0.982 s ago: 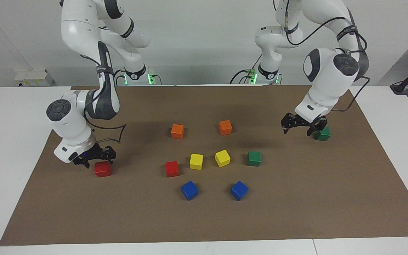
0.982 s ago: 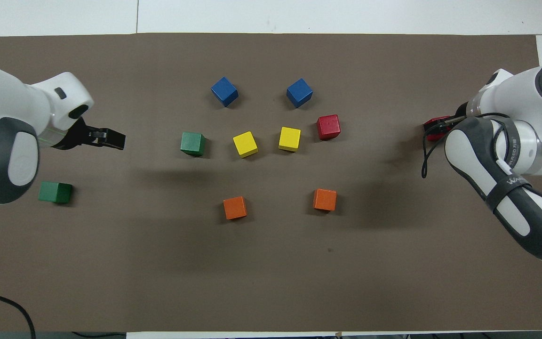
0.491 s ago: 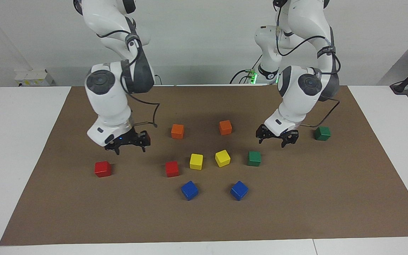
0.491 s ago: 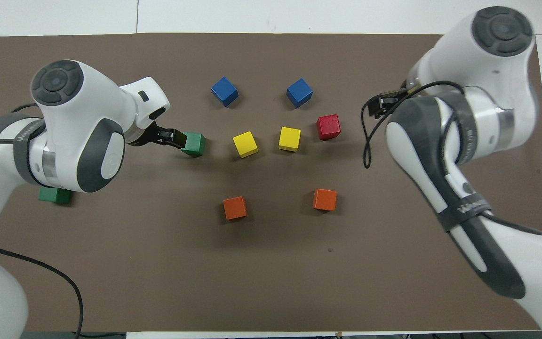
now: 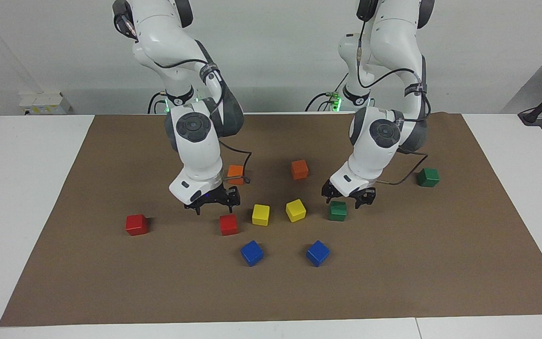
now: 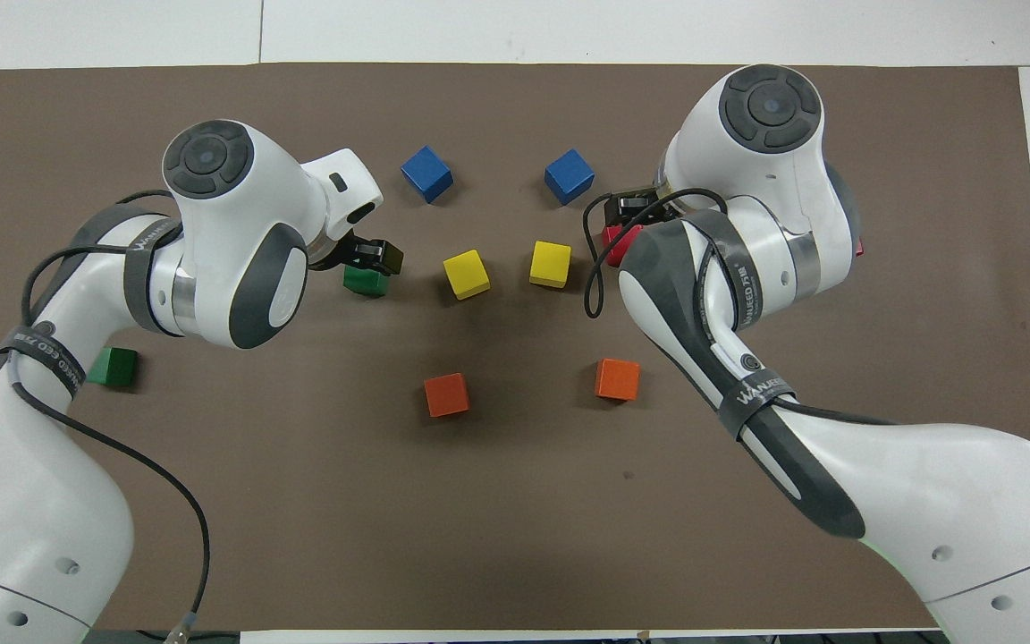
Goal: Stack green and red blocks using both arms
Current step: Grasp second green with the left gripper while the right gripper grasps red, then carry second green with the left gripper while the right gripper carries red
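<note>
Two red blocks lie on the brown mat: one (image 5: pixel 228 224) beside the yellow cubes, one (image 5: pixel 136 224) toward the right arm's end. Two green blocks lie apart too: one (image 5: pixel 337 210) beside the yellow cubes, one (image 5: pixel 427 177) toward the left arm's end. My right gripper (image 5: pixel 213 203) is open and empty, just above the middle red block (image 6: pixel 618 241), which its arm partly hides from overhead. My left gripper (image 5: pixel 347 197) is open and empty, low over the middle green block (image 6: pixel 365 281). The outer green block (image 6: pixel 113 367) shows beside the left arm.
Two yellow cubes (image 5: pixel 260 214) (image 5: pixel 295 210) sit between the middle red and green blocks. Two orange cubes (image 5: pixel 235 174) (image 5: pixel 299 169) lie nearer to the robots, two blue cubes (image 5: pixel 251 253) (image 5: pixel 317 253) farther. The brown mat (image 5: pixel 393 282) covers a white table.
Both arms have swung in from the outer blocks at the table's ends to the middle red and green blocks, with empty grippers. No block has moved.
</note>
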